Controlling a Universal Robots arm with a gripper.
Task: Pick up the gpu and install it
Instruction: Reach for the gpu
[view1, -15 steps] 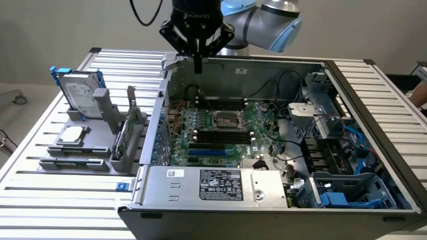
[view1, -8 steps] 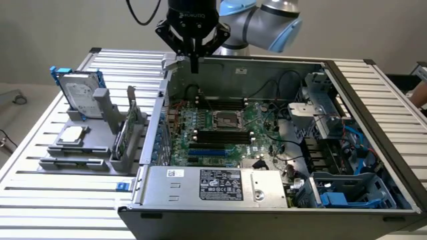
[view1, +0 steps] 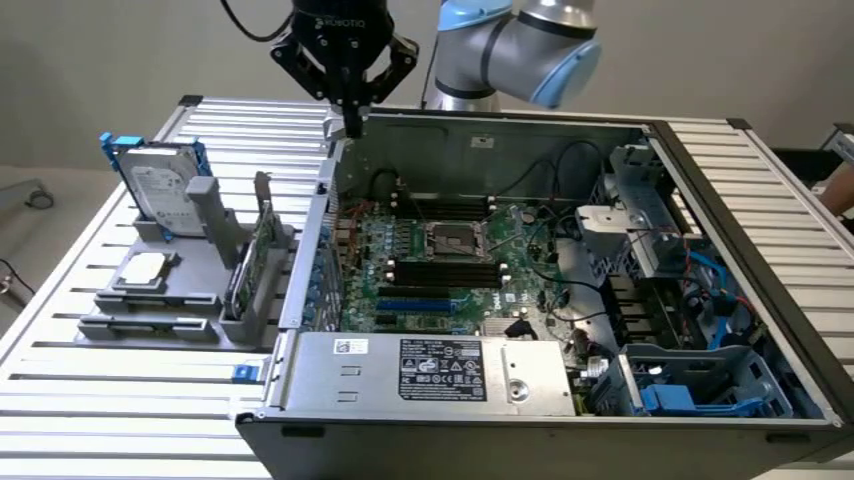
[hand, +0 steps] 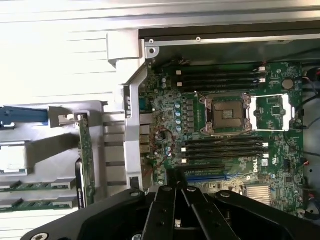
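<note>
The gpu (view1: 251, 255) stands on edge in a grey holder (view1: 200, 300) on the slatted table, just outside the open computer case, on the exterior view's left. In the wrist view the gpu (hand: 85, 162) is an edge-on green strip with its silver bracket (hand: 69, 119) at one end. My gripper (view1: 354, 122) hangs high over the case's far-left corner, shut with nothing in it, well apart from the gpu. In the wrist view its black fingers (hand: 165, 205) meet over the motherboard (hand: 225, 120).
The open case (view1: 667, 140) holds the motherboard (view1: 441, 250), blue card slots (view1: 416, 300), cables and a drive cage (view1: 694, 380). On the holder sit a hard drive in a blue frame (view1: 163, 190) and a small square CPU chip (view1: 144, 268). The case wall (view1: 320, 230) stands between gpu and motherboard.
</note>
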